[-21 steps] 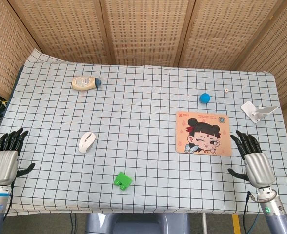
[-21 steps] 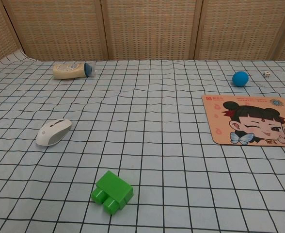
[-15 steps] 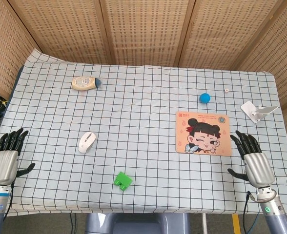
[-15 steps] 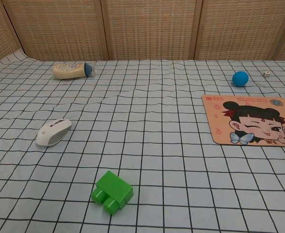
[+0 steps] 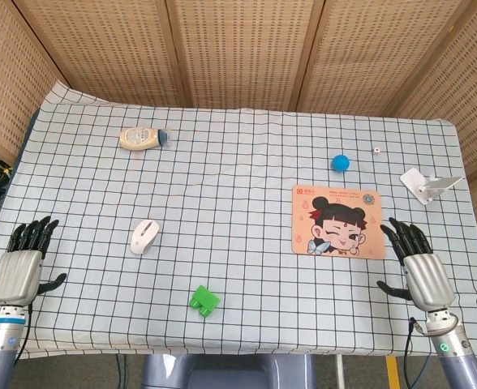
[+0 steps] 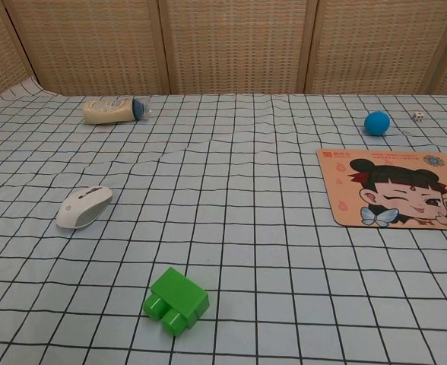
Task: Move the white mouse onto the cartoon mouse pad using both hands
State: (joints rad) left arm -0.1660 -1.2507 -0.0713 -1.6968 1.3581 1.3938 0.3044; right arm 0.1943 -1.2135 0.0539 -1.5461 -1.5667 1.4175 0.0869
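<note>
Woven wicker screens wall in the back and both sides, and in front of them a table (image 5: 247,162) under a white cloth ruled with a black grid, rippling a little near its middle. At the near left corner the left hand (image 5: 23,263) hovers over the cloth's edge, palm down, dark fingers spread and holding nothing. Just inboard sits the white mouse (image 5: 144,237), smooth and rounded, lying in the left half of the table toward the front edge, its long axis running from the near edge toward the far one and tipped slightly right, scroll-wheel end pointing away to the far right. Nothing touches it. Up by the far left corner a cream squeeze bottle (image 5: 143,138) lies on its side, blue cap aimed right. Close to the front edge, a glossy green building block (image 5: 204,301) sits right of the mouse and nearer us. A wide stretch of bare grid lies between mouse and the cartoon mouse pad (image 5: 337,220), a flat peach rectangle with a winking girl's face, lying in the right half. Beyond it a small blue ball (image 5: 340,162), then a tiny die (image 5: 376,150), and a white stand (image 5: 427,183) at the right edge. At the near right corner the right hand (image 5: 413,262) hovers, fingers splayed and free.
</note>
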